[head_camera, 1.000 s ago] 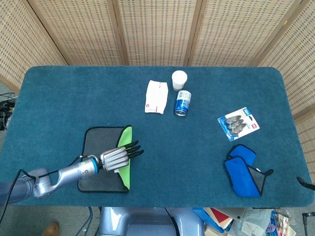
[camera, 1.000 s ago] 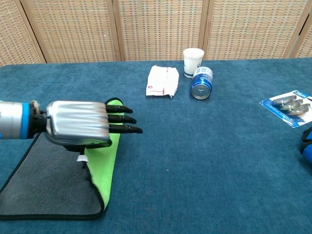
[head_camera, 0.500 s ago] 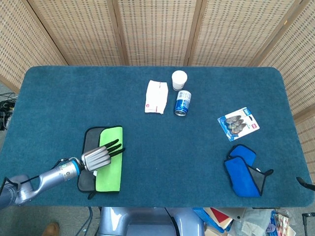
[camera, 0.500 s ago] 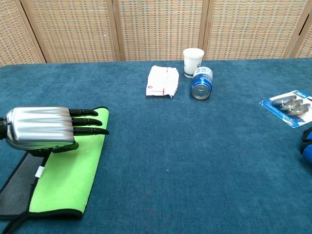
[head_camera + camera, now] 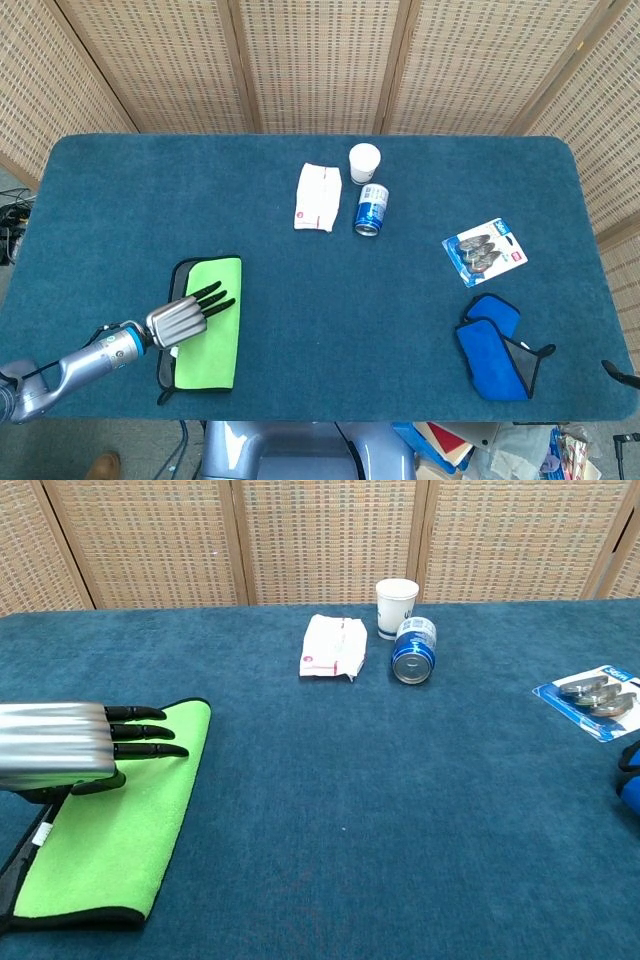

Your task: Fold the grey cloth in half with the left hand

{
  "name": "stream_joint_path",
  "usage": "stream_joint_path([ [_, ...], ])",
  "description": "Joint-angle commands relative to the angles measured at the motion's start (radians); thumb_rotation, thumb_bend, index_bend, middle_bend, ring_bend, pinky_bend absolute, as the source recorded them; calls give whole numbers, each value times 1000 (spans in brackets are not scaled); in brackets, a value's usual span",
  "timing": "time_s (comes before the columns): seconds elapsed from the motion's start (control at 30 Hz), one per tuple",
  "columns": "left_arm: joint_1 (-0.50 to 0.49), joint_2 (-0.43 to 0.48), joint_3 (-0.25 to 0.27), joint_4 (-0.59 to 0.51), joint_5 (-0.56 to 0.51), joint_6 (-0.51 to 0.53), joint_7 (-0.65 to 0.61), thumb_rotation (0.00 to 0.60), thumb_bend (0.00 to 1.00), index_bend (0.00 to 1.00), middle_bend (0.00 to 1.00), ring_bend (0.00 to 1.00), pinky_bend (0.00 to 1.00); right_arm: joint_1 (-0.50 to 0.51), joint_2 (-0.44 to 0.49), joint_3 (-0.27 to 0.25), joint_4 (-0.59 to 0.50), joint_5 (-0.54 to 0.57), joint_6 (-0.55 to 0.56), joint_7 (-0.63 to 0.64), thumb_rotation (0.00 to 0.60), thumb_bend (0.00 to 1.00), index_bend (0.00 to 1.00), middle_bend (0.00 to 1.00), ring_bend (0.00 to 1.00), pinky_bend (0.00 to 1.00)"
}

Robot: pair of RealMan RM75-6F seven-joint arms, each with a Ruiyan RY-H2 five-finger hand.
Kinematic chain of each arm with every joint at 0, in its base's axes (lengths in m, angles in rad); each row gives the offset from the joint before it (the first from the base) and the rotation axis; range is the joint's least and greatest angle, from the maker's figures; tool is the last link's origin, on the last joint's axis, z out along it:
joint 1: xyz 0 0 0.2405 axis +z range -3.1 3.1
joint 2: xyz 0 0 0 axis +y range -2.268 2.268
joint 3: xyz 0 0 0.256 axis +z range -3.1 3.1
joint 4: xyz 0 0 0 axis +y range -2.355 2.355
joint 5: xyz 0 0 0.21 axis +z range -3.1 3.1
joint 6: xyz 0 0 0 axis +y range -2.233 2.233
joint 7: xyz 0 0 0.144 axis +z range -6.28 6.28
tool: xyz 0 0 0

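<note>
The grey cloth (image 5: pixel 212 325) lies folded at the table's near left, its green inner face (image 5: pixel 130 820) turned up and a strip of the grey layer (image 5: pixel 164 368) showing along the left edge. My left hand (image 5: pixel 185 318) lies over the cloth's left edge, fingers stretched out flat towards the right. In the chest view the left hand (image 5: pixel 55 748) has its thumb tucked under, resting on the green face beside a small white tag (image 5: pixel 41 835). Of my right hand only a black fingertip shows, at the head view's right edge.
At the back middle are a white packet (image 5: pixel 318 196), a paper cup (image 5: pixel 364 162) and a blue can (image 5: pixel 371 209). A blister pack (image 5: pixel 485 251) and a blue cloth (image 5: pixel 494 350) lie at the right.
My left hand carried the cloth's right edge over to the left. The green flap went from standing up to lying flat over the grey layer.
</note>
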Motion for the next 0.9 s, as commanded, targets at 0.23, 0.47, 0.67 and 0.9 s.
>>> stream_joint_path([
  [0.23,16,-5,3,33,3,-2,-14,600,365,683,0,0,0,0,0,-1,-1,-2,0,-2,600,0,0,0,0,0],
  [0.47,24,-10,0,54,8,-2,-24,600,364,683,0,0,0,1,-1,-2,-1,-1,-2,-5,600,0,0,0,0,0],
  [0.67,29,-13,-2,62,13,-1,-31,600,364,683,0,0,0,1,-1,-1,-1,0,-3,-5,600,0,0,0,0,0],
  [0.9,34,-14,-4,71,17,-3,-35,600,366,684,0,0,0,0,0,-1,-1,1,0,-3,600,0,0,0,0,0],
])
